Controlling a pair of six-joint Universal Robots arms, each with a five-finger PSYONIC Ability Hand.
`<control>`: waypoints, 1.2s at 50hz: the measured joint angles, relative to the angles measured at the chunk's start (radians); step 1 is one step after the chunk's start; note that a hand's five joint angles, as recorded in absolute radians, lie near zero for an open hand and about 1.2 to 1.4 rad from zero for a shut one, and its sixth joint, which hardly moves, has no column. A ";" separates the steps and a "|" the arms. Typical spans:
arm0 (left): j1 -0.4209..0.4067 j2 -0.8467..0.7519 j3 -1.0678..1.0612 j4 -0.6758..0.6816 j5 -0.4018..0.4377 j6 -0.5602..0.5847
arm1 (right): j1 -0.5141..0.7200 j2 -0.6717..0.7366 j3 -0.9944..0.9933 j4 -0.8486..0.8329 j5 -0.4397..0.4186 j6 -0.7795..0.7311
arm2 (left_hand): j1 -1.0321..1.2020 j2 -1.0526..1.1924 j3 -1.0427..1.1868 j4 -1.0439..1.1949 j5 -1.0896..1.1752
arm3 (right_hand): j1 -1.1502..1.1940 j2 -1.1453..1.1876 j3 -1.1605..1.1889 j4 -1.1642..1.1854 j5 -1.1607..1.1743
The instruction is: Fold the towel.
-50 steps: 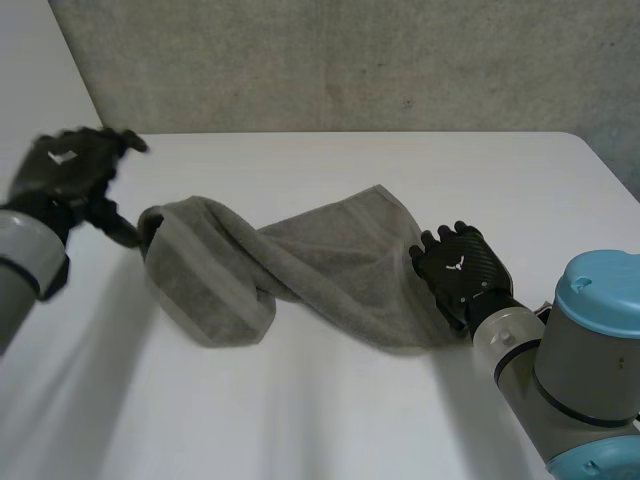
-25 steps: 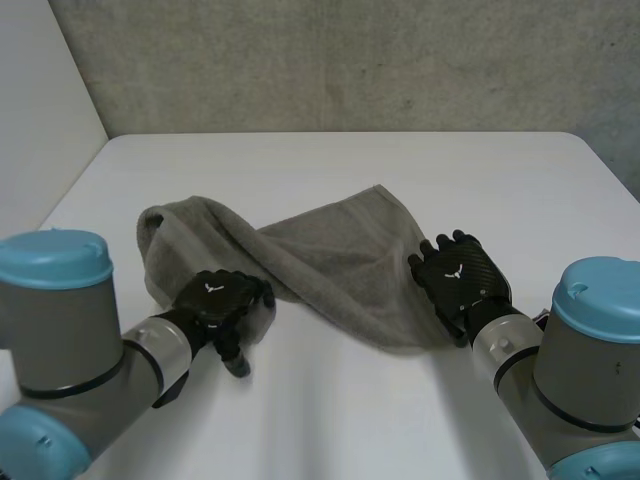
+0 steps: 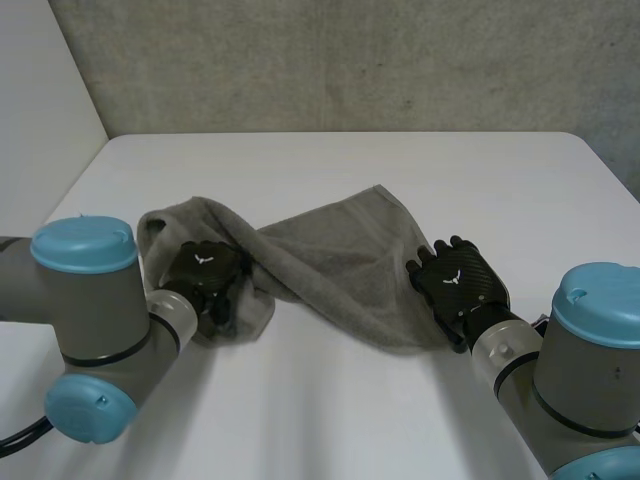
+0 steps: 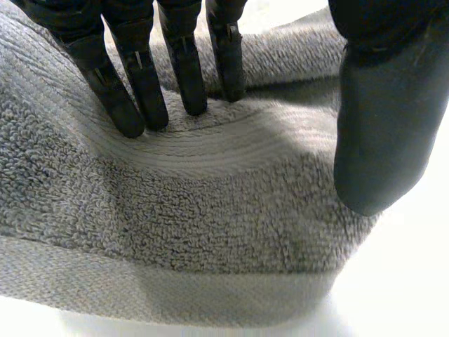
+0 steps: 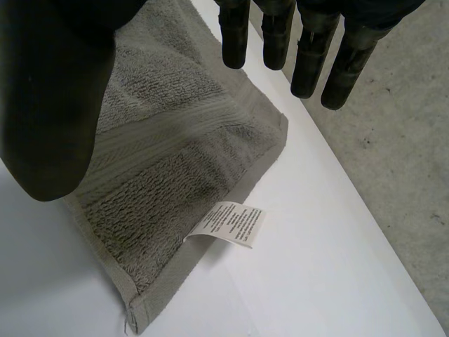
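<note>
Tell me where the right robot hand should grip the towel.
Probably the hemmed corner of the towel beside the white label, flat below the right robot hand. Come from above, pinching across the hem: that edge lies free.

Right hand [image 5: 49,105] over a corner of the grey towel [image 5: 168,168]: thumb broad in the foreground, fingers [image 5: 235,35] straight and slightly parted, held apart from the thumb, nothing gripped. Towel corner flat on the white table [image 5: 316,274], with a woven band [image 5: 161,137] across it and a stitched hem along both edges. White printed label [image 5: 230,225] projecting from the hem onto the table. Beyond the table edge, a grey speckled surface [image 5: 400,140].
</note>
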 measured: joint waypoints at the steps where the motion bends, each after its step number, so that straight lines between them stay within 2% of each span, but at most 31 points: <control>1: -0.001 -0.007 0.000 0.000 0.001 0.008 | 0.000 0.000 0.000 0.000 -0.002 0.000 | 0.000 0.000 0.000 0.000 0.000 | 0.000 0.000 0.000 0.000 0.000; 11: -0.005 -0.040 0.019 -0.001 -0.002 0.022 | -0.001 0.001 0.001 -0.006 -0.008 0.000 | 0.021 0.023 0.022 0.016 0.022 | 0.000 0.000 0.000 0.000 0.000; 16: -0.005 -0.053 0.040 0.000 -0.010 0.021 | 0.000 0.003 0.002 -0.012 -0.009 0.000 | 0.319 0.318 0.315 0.327 0.298 | 0.000 0.000 0.000 0.000 0.000; 18: -0.005 -0.056 0.045 0.000 -0.011 0.021 | 0.000 0.003 0.002 -0.013 -0.009 0.000 | 0.356 0.356 0.351 0.364 0.339 | 0.000 0.000 0.000 0.000 0.000; 22: -0.006 -0.052 0.053 0.003 -0.015 0.020 | 0.000 0.004 0.001 -0.015 -0.008 0.000 | 0.873 0.875 0.875 0.889 0.851 | 0.000 0.000 0.000 0.000 0.000; 24: -0.007 -0.047 0.056 0.005 -0.018 0.020 | 0.000 0.004 0.001 -0.016 -0.007 0.000 | 0.903 0.941 0.980 0.973 0.927 | 0.000 0.000 0.000 0.000 0.000; 34: -0.013 0.082 0.037 0.006 -0.019 0.011 | -0.007 0.004 -0.007 -0.014 -0.007 -0.001 | 0.903 0.941 0.993 0.973 0.927 | 0.000 0.000 0.000 0.000 0.000; 38: 0.001 0.197 -0.001 0.005 -0.014 0.010 | -0.015 0.004 -0.019 0.005 -0.013 -0.003 | 0.903 0.941 0.995 0.973 0.927 | 0.000 0.000 0.000 0.000 0.000; 45: 0.097 0.358 -0.056 0.000 -0.003 0.011 | -0.034 0.009 -0.050 0.139 -0.066 0.014 | 0.903 0.941 0.996 0.973 0.927 | 0.000 0.000 0.000 0.000 0.000; 50: 0.155 0.402 -0.067 -0.004 0.022 0.001 | -0.053 0.025 -0.066 0.202 -0.114 0.075 | 0.903 0.941 0.996 0.973 0.927 | 0.000 0.000 0.000 0.000 0.000; 60: 0.258 0.454 -0.061 -0.008 0.067 -0.112 | -0.055 0.096 -0.120 0.220 -0.143 0.241 | 0.903 0.941 0.996 0.973 0.927 | 0.000 0.000 0.000 0.000 0.000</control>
